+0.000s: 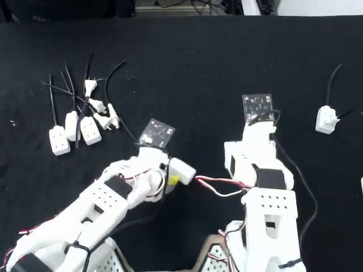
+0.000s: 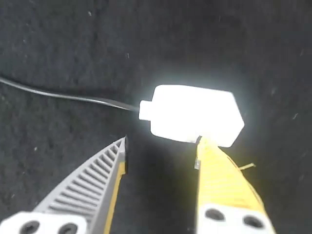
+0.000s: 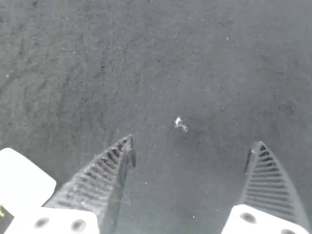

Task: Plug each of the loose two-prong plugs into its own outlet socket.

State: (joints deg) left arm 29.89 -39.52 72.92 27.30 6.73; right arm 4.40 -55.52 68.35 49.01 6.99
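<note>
Nearest the arms: the left gripper has its jaws spread fairly wide with nothing clamped. The white corded block (looks like one of the outlet sockets to me) sits on the worktop right at the tips, with the yellow-taped jaw touching its edge. My guess is it's leaving the block there rather than closing on the body or the cord, which trails off the other end. Beside it, the right gripper hangs over bare black worktop, jaws wide, holding nothing, probably waiting for a plug. Farther back on the left are the other sockets and the loose plugs, bunched up with cords tangled, well apart from both arms. Way over on the opposite side, one plugged pair looks already mated.
</note>
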